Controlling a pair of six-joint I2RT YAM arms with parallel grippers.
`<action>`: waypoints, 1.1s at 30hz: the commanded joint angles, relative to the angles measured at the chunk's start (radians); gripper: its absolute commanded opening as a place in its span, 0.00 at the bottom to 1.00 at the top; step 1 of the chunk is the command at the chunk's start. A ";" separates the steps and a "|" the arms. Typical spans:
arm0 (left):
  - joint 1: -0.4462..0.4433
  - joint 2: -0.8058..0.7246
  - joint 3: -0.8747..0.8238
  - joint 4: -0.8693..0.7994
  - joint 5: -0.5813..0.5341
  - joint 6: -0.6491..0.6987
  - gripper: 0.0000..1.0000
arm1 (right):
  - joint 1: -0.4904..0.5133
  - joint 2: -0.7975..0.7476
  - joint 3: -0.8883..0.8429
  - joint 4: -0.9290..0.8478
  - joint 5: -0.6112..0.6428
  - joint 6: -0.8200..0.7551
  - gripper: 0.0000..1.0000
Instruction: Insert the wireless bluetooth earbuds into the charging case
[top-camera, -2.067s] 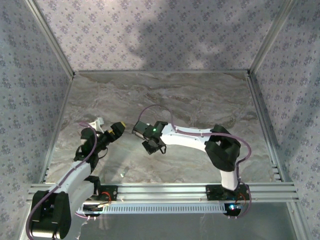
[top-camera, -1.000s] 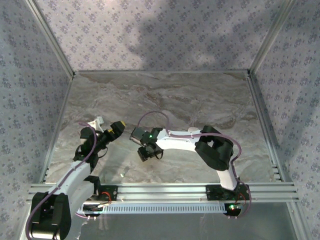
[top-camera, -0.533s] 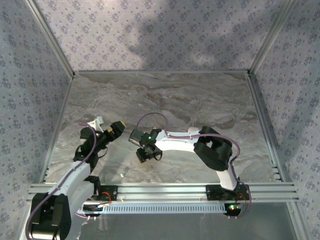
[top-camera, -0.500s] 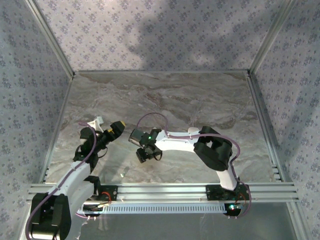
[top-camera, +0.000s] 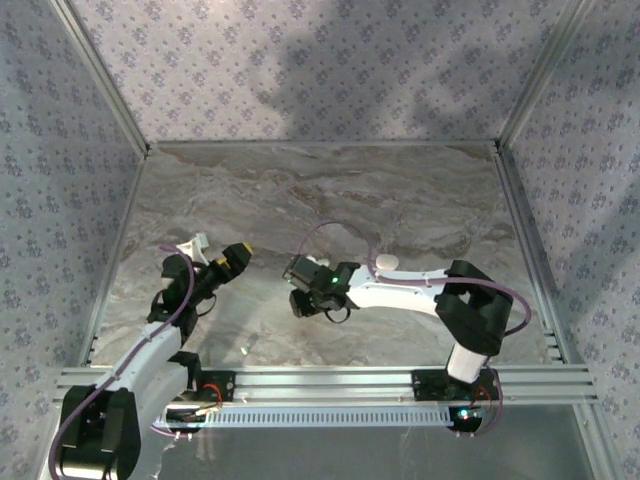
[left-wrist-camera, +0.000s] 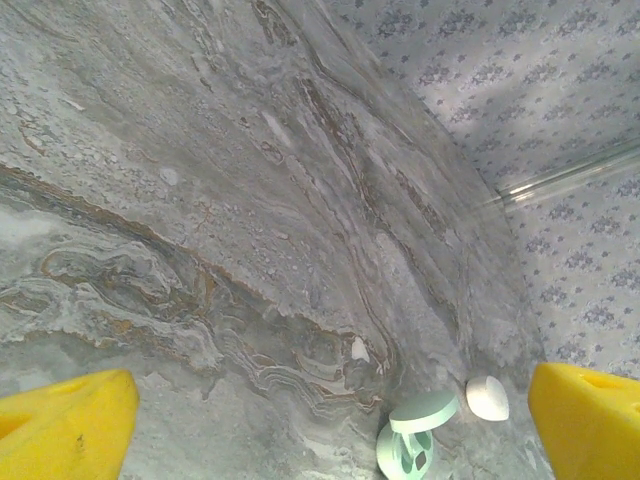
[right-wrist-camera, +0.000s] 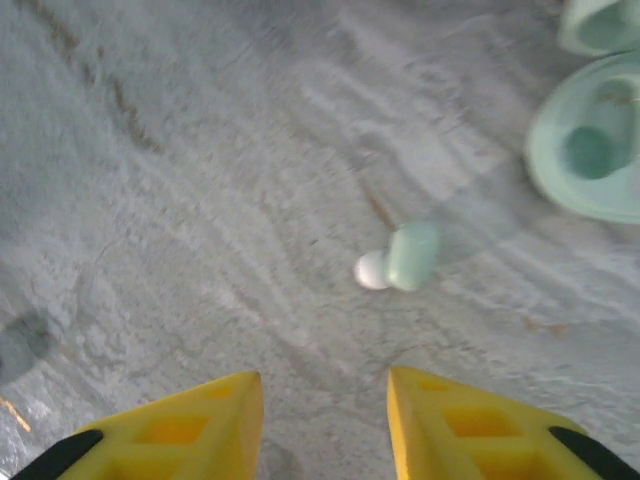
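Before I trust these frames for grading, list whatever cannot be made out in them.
- Right wrist view: the mint charging case is cut by the right edge and blurred; socket contents unreadable.
- Same view: blur smears the mint earbud; its orientation is unclear.
- Left wrist view: a pale speck is too small to tell earbud from marble fleck.
- Top view: the right gripper covers the table beneath it.

Grey marble tabletop (top-camera: 330, 190), floral-patterned walls (top-camera: 300, 70), aluminium rails (top-camera: 330, 378)
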 joint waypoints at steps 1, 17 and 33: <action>-0.020 -0.006 0.036 0.018 -0.016 0.030 1.00 | -0.046 -0.029 -0.063 0.094 -0.036 0.029 0.36; -0.054 0.014 0.050 0.020 -0.026 0.046 1.00 | -0.144 -0.004 -0.149 0.269 -0.172 0.087 0.32; -0.060 0.006 0.052 0.016 -0.026 0.052 1.00 | -0.157 0.060 -0.142 0.287 -0.214 0.111 0.32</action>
